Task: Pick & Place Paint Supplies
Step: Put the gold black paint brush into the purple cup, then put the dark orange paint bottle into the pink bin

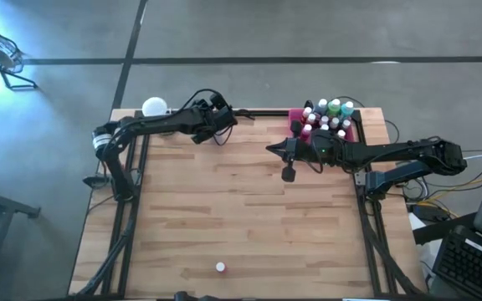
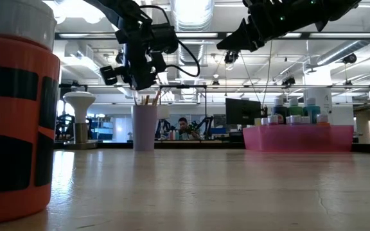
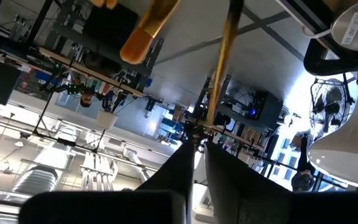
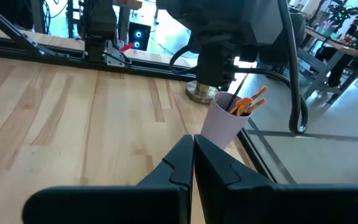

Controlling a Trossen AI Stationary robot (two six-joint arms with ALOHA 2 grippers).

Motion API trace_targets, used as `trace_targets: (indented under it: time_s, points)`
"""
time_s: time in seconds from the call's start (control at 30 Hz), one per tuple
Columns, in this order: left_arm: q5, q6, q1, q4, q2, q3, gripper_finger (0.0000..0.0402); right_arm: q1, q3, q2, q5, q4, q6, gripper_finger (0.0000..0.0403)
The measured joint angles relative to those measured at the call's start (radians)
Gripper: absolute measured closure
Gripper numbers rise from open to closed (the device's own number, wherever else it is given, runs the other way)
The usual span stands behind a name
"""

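Observation:
Pressed fingers on my left gripper (image 3: 199,144) meet at the end of a thin brush (image 3: 221,68), above the lilac cup (image 2: 144,127) at the table's far edge. Other orange-bristled brushes (image 4: 248,102) stand in that cup. A pink tray (image 1: 295,124) at the far right holds several white-capped paint bottles (image 1: 329,117). My right gripper (image 4: 193,140) hangs shut and empty above the table, left of the tray. One orange, black-striped bottle (image 2: 11,128) stands alone on its base near the front edge. My left gripper has the brush's golden-brown tip at its two fingertips, with only a slim gap showing between them. The brush runs straight on from the fingers, its handle pointing away toward the cup below. The cup's rim and the brush's other end are outside the left wrist view.
A white mushroom-shaped object (image 1: 154,107) stands at the far left corner, close to the cup. The lone bottle (image 1: 220,267) is at the near middle. Bare wooden tabletop (image 1: 224,209) lies between the arms and the front edge. Black frame rails (image 1: 124,242) run along both sides.

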Motion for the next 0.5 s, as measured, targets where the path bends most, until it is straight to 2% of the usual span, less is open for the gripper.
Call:
trace_targets:
  time_s: [0.3,0.43,0.5]
  points:
    - [-0.008,-0.085,-0.006,-0.001,-0.010,0.001,0.0303,0.000,0.000,0.000,0.000,0.000,0.000,0.0394]
    - [-0.025,-0.210,-0.011,-0.002,-0.069,0.010,0.0271,0.000,-0.003,0.000,0.000,0.000,0.000,0.0394]
    - [0.040,-0.321,-0.019,-0.003,-0.125,0.010,0.0260,0.000,-0.006,0.000,0.000,-0.001,0.000,0.0394]
